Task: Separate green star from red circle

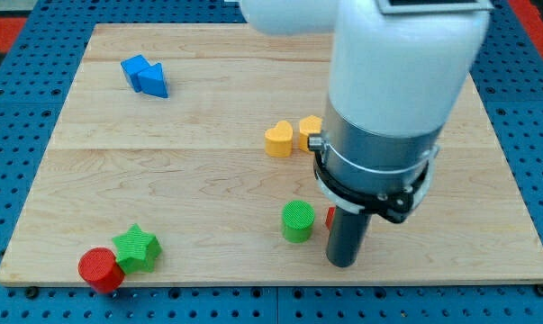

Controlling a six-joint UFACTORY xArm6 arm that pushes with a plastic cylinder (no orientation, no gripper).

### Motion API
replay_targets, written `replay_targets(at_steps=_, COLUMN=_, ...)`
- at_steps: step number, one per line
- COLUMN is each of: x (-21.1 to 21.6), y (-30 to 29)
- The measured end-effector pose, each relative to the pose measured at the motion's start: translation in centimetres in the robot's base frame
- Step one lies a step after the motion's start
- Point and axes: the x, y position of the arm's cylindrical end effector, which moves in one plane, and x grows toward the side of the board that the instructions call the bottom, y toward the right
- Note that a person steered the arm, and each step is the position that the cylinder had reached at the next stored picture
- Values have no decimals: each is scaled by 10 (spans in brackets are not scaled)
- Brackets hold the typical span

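The green star [136,247] lies near the board's bottom left corner, touching the red circle [101,269], which sits just below and to its left. My tip [343,263] is at the view's bottom centre-right, far to the right of both blocks. It stands just right of a green cylinder [297,220]. A small red block [330,217] peeks out from behind the rod, its shape hidden.
A blue cube and a blue triangle lie together at the top left. A yellow heart [277,139] and an orange-yellow block [310,131], partly hidden by the arm, lie at the centre. The wooden board [208,171] rests on a blue pegboard.
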Motion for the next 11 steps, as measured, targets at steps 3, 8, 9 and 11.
replay_targets(at_steps=3, x=17, y=-165)
replay_targets(at_steps=8, x=-32, y=-248)
replay_targets(at_steps=9, x=-56, y=-276)
replay_targets(at_steps=11, x=-74, y=-236)
